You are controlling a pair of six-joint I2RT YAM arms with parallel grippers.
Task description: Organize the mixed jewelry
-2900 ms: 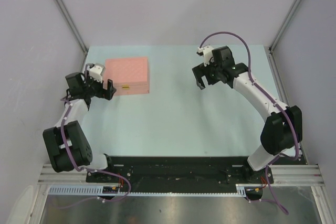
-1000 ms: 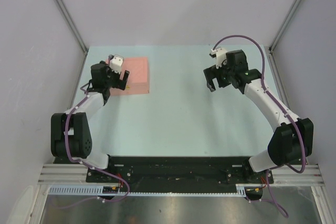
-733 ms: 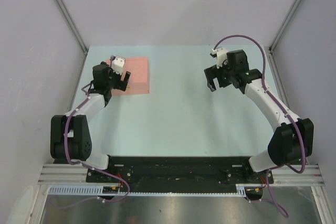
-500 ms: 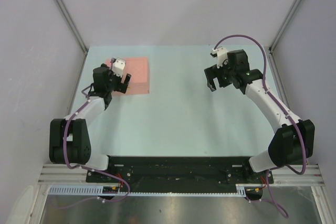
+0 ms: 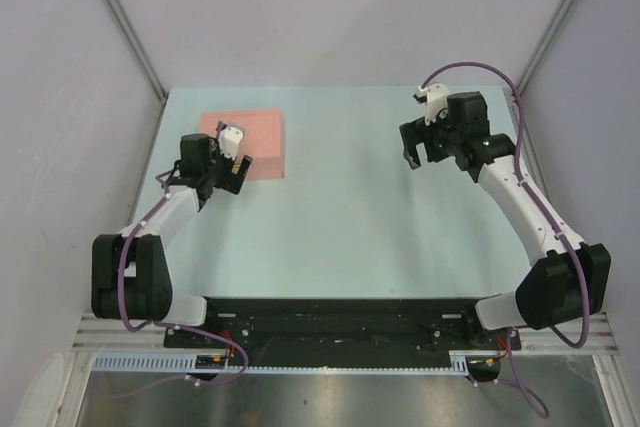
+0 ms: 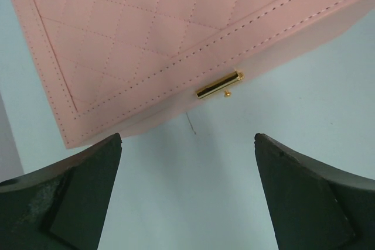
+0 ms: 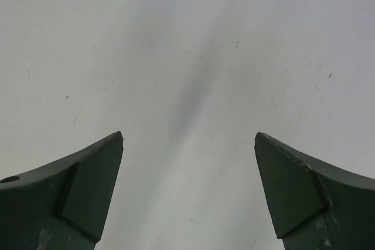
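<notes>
Since the earliest view, both arms have shifted: the left gripper point(image 5: 228, 169) has swung in from beside the pink box point(image 5: 262, 137) to hang over its near edge, and the right gripper point(image 5: 420, 154) has drifted further right and a little away from the middle of the table point(image 5: 340, 217). On the left, the jaws stand wide apart, and the wrist view shows why they sit there: the small gold clasp point(image 6: 219, 85) on the front of the quilted lid lies ahead of the open gap, slightly toward the right finger, with the box's front edge running slantwise across the space beyond the fingertips. That placement reads as lining up on the clasp or on the lid's lip, though whether to open the box or having just closed it cannot be settled from here; the lid is down and the clasp looks seated. No loose jewelry shows in any view, so the pieces to be sorted are either inside the shut box or out of sight. A thin hair-like line lies on the table just below the clasp, too fine to identify. On the right, the jaws are likewise spread with nothing between them, and only bare, faintly scuffed tabletop lies ahead of them. That arm appears parked clear of the box, well apart from it, leaving the left arm room to work.
</notes>
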